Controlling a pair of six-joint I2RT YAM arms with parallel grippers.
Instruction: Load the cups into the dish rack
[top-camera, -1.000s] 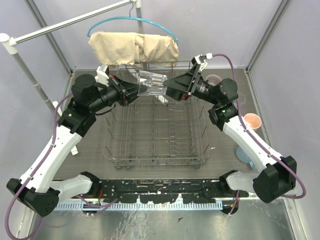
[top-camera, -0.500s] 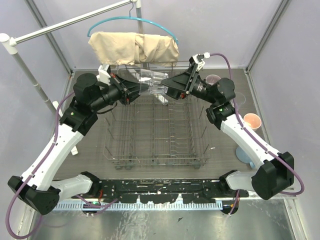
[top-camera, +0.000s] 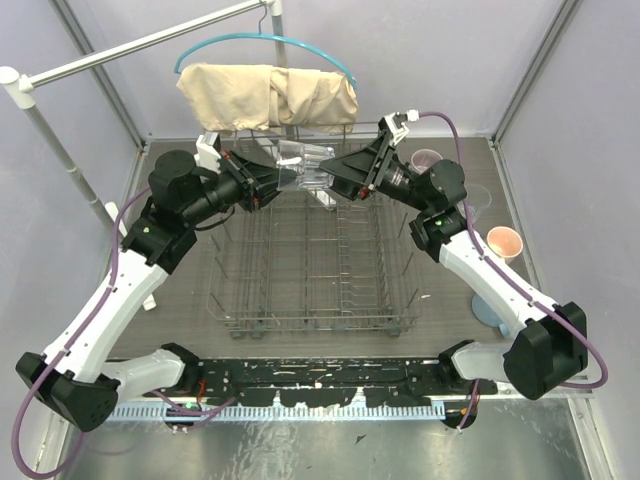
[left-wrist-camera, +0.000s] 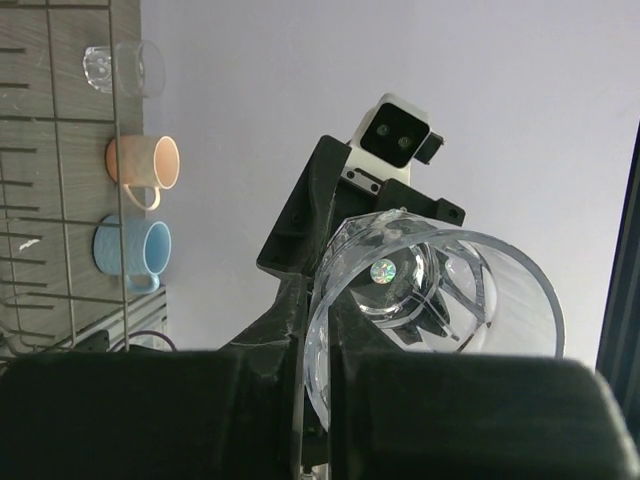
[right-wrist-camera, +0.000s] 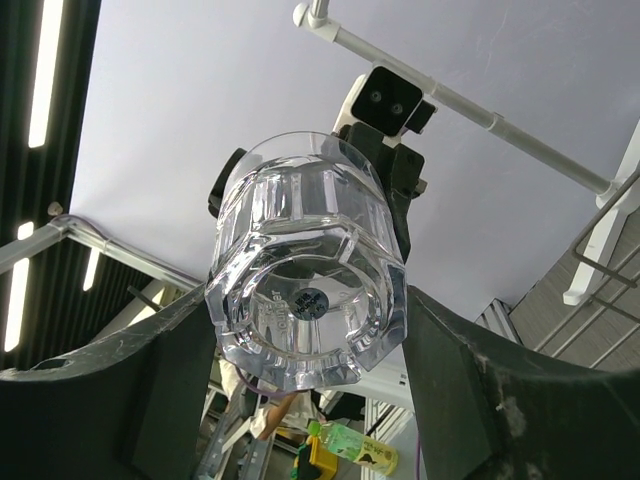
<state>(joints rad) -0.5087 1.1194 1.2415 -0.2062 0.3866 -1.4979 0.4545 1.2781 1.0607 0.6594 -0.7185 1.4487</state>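
Clear tumbler (top-camera: 305, 165) hangs on its side over the 12 o'clock edge of the dish rack (top-camera: 315, 322) — left gripper (top-camera: 283, 176) clamped on its rim from 9 o'clock, right gripper (top-camera: 330, 176) straddling its base from 3 o'clock, can't tell if those jaws actually grip.

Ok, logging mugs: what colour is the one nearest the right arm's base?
Light blue. The mug shows best in the left wrist view.

Clear tumbler (top-camera: 305, 165) (midair), above dish rack (top-camera: 300, 285)
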